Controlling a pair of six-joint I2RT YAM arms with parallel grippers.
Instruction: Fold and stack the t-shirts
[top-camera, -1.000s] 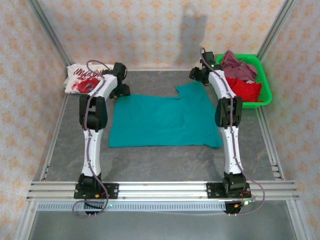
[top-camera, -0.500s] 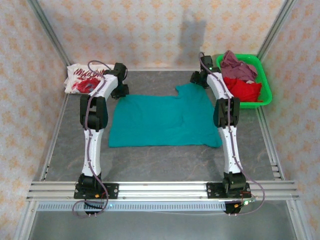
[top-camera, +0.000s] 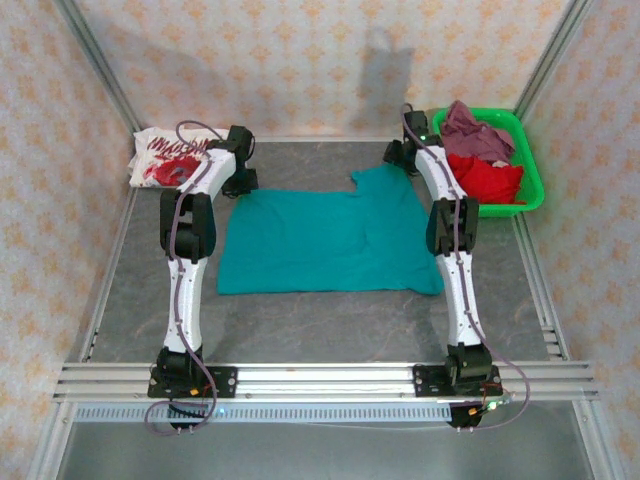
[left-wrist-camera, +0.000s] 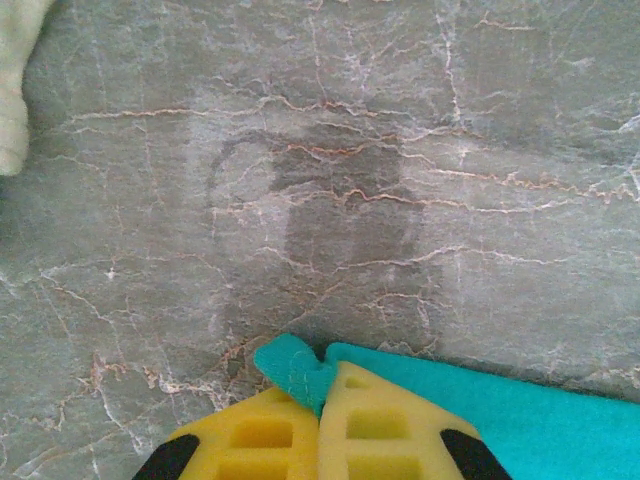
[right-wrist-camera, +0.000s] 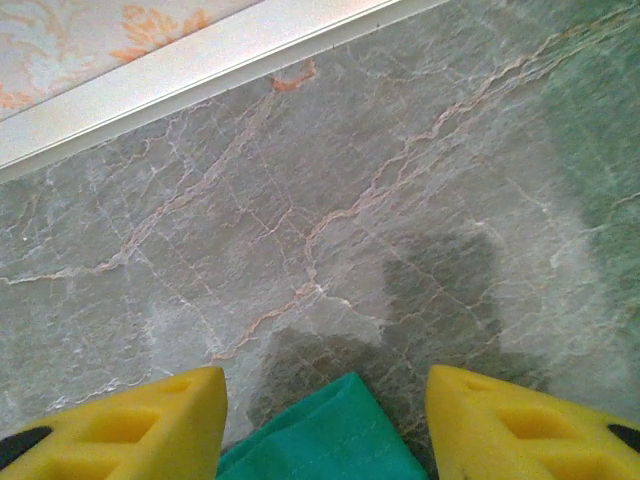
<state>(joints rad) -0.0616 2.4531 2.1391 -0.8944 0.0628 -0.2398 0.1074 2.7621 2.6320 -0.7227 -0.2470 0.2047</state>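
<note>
**Left gripper** (left-wrist-camera: 320, 388): the yellow fingers are pressed together and pinch a small bunched corner of the teal t-shirt (left-wrist-camera: 500, 415). In the top view this is the shirt's far left corner.

**Right gripper** (right-wrist-camera: 322, 392): the fingers are spread wide. A corner of the teal cloth lies on the table (right-wrist-camera: 330, 200) between them. Whether either finger touches the cloth cannot be told.

**Teal t-shirt** (top-camera: 330, 240): it lies flat mid-table between the two arms, with its long axis running left to right. One lobe at the far right projects toward the back wall. The right arm covers part of its right edge.

**White t-shirt** (top-camera: 165, 158): it lies at the far left corner, well apart from the teal one. Its red print is too small to read. In the left wrist view only a pale edge shows, cut off at the upper left.

**Basket** (top-camera: 530, 160): green, at the far right. It holds the red t-shirt (top-camera: 488, 178) with the mauve t-shirt (top-camera: 472, 125) heaped behind it, both crumpled.
</note>
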